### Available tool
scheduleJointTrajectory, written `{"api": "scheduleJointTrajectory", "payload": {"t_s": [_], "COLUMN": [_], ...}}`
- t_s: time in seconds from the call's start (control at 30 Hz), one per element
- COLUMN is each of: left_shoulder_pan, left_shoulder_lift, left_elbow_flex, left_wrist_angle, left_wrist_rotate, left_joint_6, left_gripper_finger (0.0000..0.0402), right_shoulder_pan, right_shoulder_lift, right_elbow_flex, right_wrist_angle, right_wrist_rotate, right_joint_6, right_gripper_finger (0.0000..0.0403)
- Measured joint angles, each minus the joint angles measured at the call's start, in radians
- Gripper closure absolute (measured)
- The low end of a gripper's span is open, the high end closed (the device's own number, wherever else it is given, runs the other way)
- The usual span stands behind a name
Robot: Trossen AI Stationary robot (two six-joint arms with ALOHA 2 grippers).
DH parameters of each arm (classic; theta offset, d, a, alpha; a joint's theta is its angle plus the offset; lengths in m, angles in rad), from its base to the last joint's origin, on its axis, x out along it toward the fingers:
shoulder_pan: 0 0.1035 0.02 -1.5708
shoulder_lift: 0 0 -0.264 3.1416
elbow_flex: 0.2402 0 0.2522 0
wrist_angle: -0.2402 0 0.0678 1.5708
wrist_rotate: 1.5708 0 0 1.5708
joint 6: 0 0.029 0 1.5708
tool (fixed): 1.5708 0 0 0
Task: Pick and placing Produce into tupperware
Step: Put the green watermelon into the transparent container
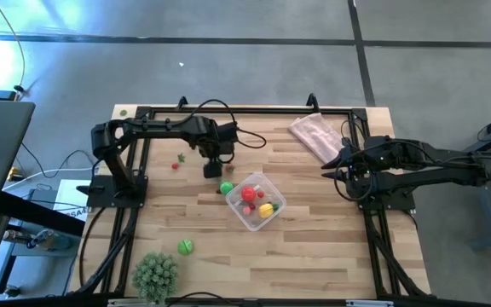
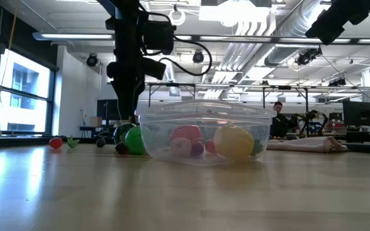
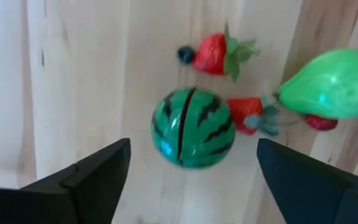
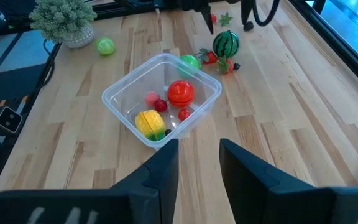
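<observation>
Near edge of the worktop, left corner: spiky potted plant [image 1: 155,275]; a green ball fruit [image 1: 185,247] lies just beyond it, alone.

Mid-worktop: clear tupperware [image 1: 273,200], upright, no lid. Inside: yellow piece [image 4: 148,121], red tomato-like piece [image 4: 181,91], a couple of small red bits [image 4: 160,104] and a pinkish one. A green pear [image 3: 337,86] sits outside the tub, against its wall on the side facing the left arm.

Just past that: striped watermelon [image 3: 193,127] on the bare wood, with one strawberry [image 3: 248,116] touching it and a second strawberry [image 3: 215,52] and a dark blueberry [image 3: 185,54] close by. Left gripper [image 3: 191,168] hangs directly over the watermelon, fingers spread wide on either side of it, nothing held.

Further toward the left edge: a small red piece [image 1: 181,157] and a green bit, loose.

Right gripper [image 4: 199,163] parked by the right edge, off the produce, aimed at the tub; fingers set apart with a narrow gap, empty.

Far right corner: pink cloth [image 1: 315,134], bunched.
</observation>
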Motion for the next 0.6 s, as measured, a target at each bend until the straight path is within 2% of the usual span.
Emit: {"api": "scheduleJointTrajectory", "payload": {"t_s": [0.3, 0.6], "left_shoulder_pan": [0.0, 0.0], "left_shoulder_lift": [0.025, 0.106], "left_elbow_flex": [0.0, -0.001], "left_wrist_angle": [0.022, 0.01], "left_wrist_rotate": [0.019, -0.009], "left_joint_6": [0.025, 0.025], "left_gripper_finger": [0.0035, 0.0039], "right_shoulder_pan": [0.0, 0.0], "right_shoulder_lift": [0.0, 0.0], "right_elbow_flex": [0.0, 0.0], "right_wrist_angle": [0.0, 0.0], "right_wrist_rotate": [0.0, 0.0], "right_joint_6": [0.0, -0.001], "right_gripper_finger": [0.0297, 0.0297]}}
